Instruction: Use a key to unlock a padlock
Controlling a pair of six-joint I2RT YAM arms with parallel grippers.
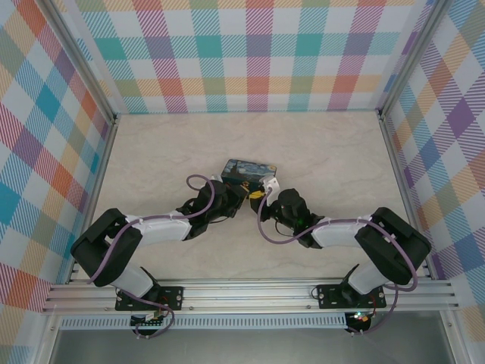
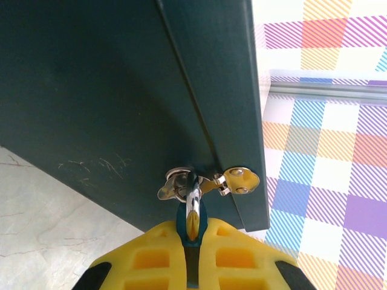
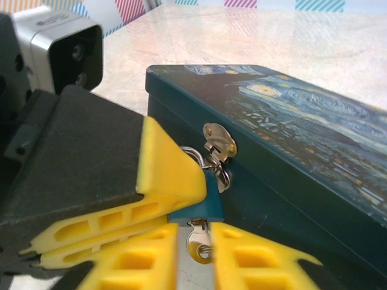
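At the box's (image 3: 290, 157) front hasp (image 3: 219, 142), the left gripper (image 2: 190, 232) was clamped shut on the padlock (image 3: 208, 202), its shackle through the hasp, while the key (image 3: 199, 244) stuck out of the padlock's base between the slightly parted, not clearly pinching fingers of the right gripper (image 3: 195, 232).

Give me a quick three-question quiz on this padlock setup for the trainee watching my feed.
1. True or false: the key already sits in the padlock.
2. Whose jaws clamp the padlock body? A: left gripper. B: right gripper. C: neither.
3. What does the shackle hang through?

Key: 1 true. 2 A. 3 the hasp on the front of the box.
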